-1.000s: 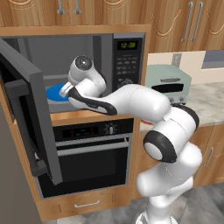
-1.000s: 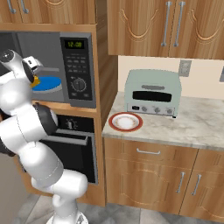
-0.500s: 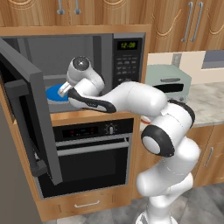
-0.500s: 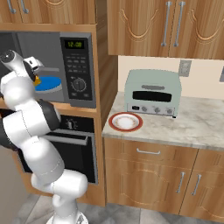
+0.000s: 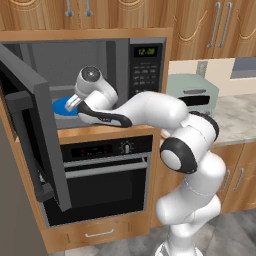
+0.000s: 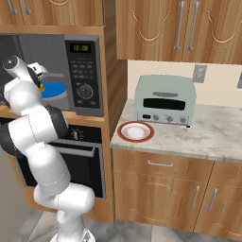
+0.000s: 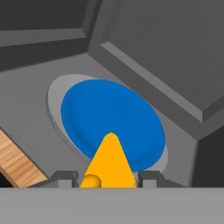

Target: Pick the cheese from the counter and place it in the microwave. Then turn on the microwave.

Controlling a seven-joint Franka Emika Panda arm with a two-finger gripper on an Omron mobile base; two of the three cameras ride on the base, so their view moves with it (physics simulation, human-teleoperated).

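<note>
inside the open microwave (image 5: 145, 65), the gripper (image 7: 108, 178) pinches the cheese (image 7: 109, 164) wedge between its jaws, apparently just above the blue plate (image 7: 109, 118).

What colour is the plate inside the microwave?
Bright blue: the plate inside the microwave shows best in the hand view.

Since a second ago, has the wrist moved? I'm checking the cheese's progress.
Yes. In the left base view the wrist has edged left, farther from the microwave's green display, toward the blue plate.

Inside the matt grey microwave (image 5: 107, 60) a smooth, glossy blue plate (image 7: 111, 122) sits beneath the smooth, waxy orange cheese (image 7: 109, 164), above a wood-grain shelf edge (image 7: 15, 162).
</note>
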